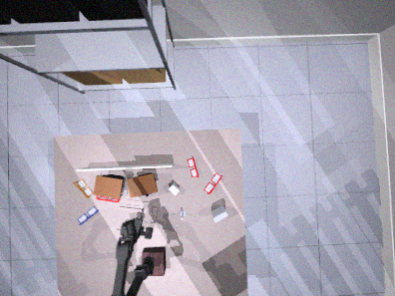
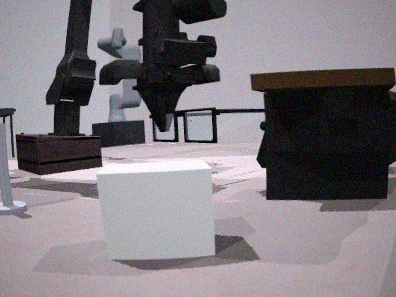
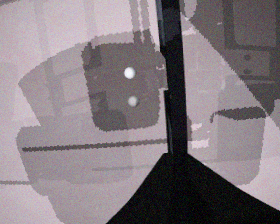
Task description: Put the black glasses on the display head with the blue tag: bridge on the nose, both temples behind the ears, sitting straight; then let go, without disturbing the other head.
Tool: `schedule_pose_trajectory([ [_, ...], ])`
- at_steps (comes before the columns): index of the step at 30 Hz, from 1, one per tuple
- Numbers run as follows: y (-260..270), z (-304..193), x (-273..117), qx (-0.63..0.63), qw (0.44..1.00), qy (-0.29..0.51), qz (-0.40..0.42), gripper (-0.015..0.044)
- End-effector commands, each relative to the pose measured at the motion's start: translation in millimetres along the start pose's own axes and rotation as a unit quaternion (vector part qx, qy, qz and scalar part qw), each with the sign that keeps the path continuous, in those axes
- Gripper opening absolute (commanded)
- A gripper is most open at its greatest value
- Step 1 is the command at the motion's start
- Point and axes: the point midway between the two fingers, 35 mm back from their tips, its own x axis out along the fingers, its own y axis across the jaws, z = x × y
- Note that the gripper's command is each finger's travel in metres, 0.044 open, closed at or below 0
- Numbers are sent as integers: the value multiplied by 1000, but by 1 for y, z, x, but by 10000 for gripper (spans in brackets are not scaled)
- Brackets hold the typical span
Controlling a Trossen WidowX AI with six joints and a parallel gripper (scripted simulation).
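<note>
The black glasses hang in the air in my gripper, which is shut on them. In the wrist view the frame runs as a dark upright bar from the fingertips. In the exterior view the rims hang beside the fingertips and a thin temple reaches toward a head. Two display heads with brown tops stand side by side: the right one and the left one, which has red glasses at its front. My gripper is in front of the heads, apart from them. No blue tag is visible.
A white block stands right of the heads in the top view. Orange glasses, blue glasses and two red pairs lie around. A long white bar is behind the heads. A pale block is farther right.
</note>
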Motion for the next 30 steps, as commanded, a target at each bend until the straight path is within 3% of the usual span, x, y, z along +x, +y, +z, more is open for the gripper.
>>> schedule_pose_trajectory([
  [1, -1, 0, 4, 2, 1000, -1, -2, 0],
  [30, -2, -3, 31, 2, 1000, -1, -2, 0],
])
